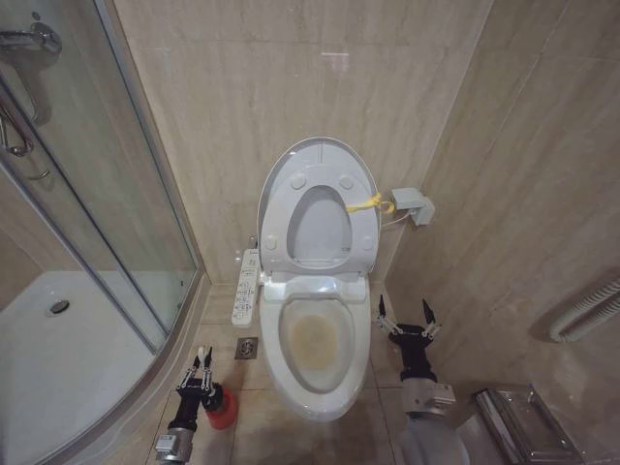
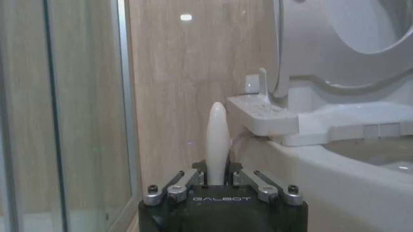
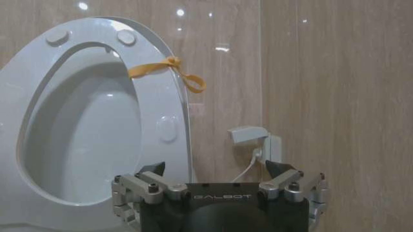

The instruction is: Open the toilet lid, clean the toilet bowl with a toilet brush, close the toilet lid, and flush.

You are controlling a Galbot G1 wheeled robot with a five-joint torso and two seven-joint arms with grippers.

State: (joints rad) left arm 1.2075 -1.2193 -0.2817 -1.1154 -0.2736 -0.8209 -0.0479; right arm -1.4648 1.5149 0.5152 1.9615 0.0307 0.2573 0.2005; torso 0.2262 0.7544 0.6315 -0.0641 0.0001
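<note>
1. The toilet lid (image 1: 318,174) stands upright against the back wall with the ring seat raised against it. A yellow band (image 1: 368,203) is tied around the seat's edge, apparently as a loop for pulling. The opening step looks done.

2. The toilet bowl (image 1: 315,344) lies open, with a brownish stain showing in its basin. That stain is presumably what the brush is meant to scrub.

3. The left gripper (image 1: 199,363) sits above the floor beside the bowl's left flank, near the floor drain (image 1: 246,348). In the left wrist view its fingers are closed around the white handle of the toilet brush (image 2: 217,140), which rises straight up between them. The brush head appears to sit in the red holder (image 1: 223,407) just under the gripper, so I judge the brush gripped but not yet lifted out.

4. Holding the handle low and upright suits a straight pull from the cup.

5. The right gripper (image 1: 406,316) waits beside the bowl's right rim, fingers spread apart and holding nothing. It points towards the raised lid, well placed to bring it down later.

6. The control panel (image 1: 247,287) juts from the bowl's left side, close above the left arm's path, so a lift could brush it.
</note>
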